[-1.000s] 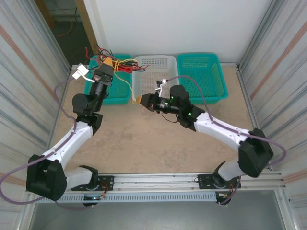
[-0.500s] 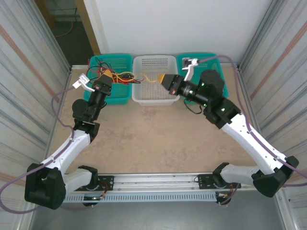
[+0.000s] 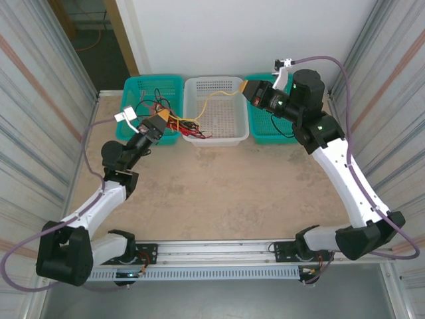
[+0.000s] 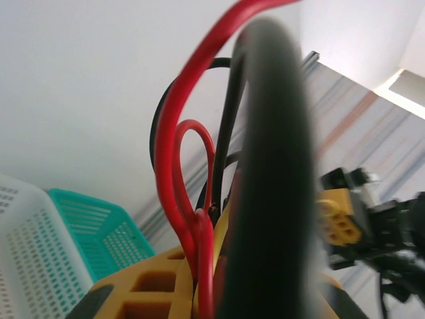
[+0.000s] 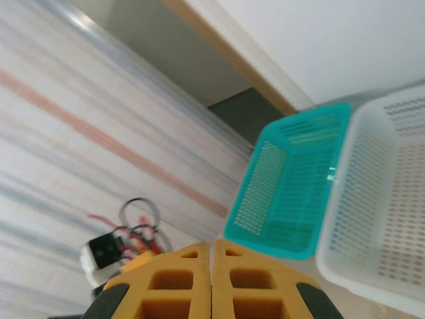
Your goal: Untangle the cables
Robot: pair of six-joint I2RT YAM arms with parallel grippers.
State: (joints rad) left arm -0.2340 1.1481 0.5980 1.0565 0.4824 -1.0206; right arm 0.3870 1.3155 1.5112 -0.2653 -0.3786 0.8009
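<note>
While my left fingers (image 3: 159, 124) pinch shut on the knot of red, black and yellow cables (image 3: 182, 126) near the counter's (image 3: 219, 186) far-left corner, beside the white basket's (image 3: 222, 139) front rim, my right fingers (image 3: 251, 88), pressed closed, hold the yellow cable (image 3: 211, 100) slack over that basket. I should pull slowly, steadily, watching for snagging loops.

Three baskets (image 3: 212, 79), two arms (image 3: 345, 173), one tangle of cables (image 3: 189, 129).

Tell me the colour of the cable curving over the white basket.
Yellow cable; the top external view shows it best.
</note>
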